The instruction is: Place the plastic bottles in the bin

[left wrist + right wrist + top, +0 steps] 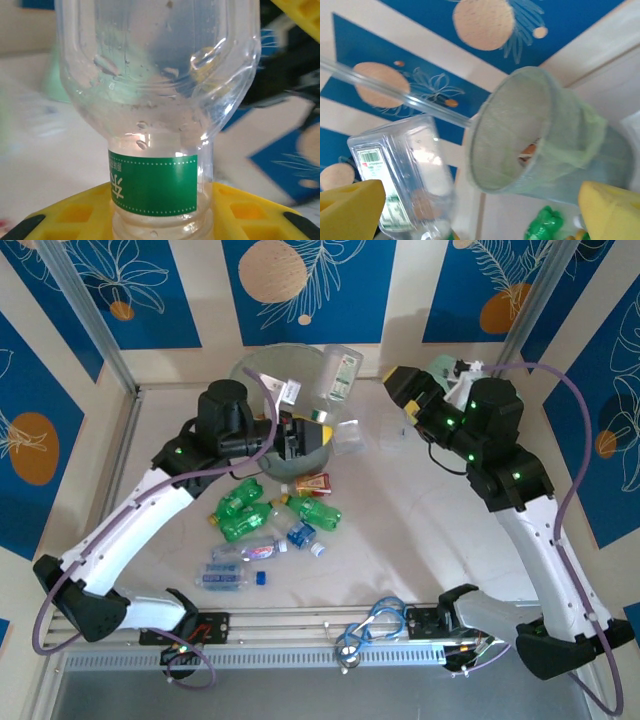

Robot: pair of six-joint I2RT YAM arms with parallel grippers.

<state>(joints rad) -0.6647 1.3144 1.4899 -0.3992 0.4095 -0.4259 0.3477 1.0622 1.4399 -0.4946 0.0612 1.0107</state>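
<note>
Left gripper: closed on the neck of a clear bottle, with yellow fingers on either side just below its green label band.
Clear bottle: in the overhead view it overlaps the bin's rim at about 2 o'clock.
Right gripper: its fingers are spread wide and hold nothing. It sits at 3 o'clock of the held bottle, near but apart.
Bin: pale green and translucent, at 12 o'clock on the table. Something brownish shows through its mouth (too blurred to name).
Loose bottles: clustered at the bin's 6 o'clock. Green ones are in the middle, clear blue-labelled ones nearer the arms, and a red-labelled one is closest to the bin.
</note>
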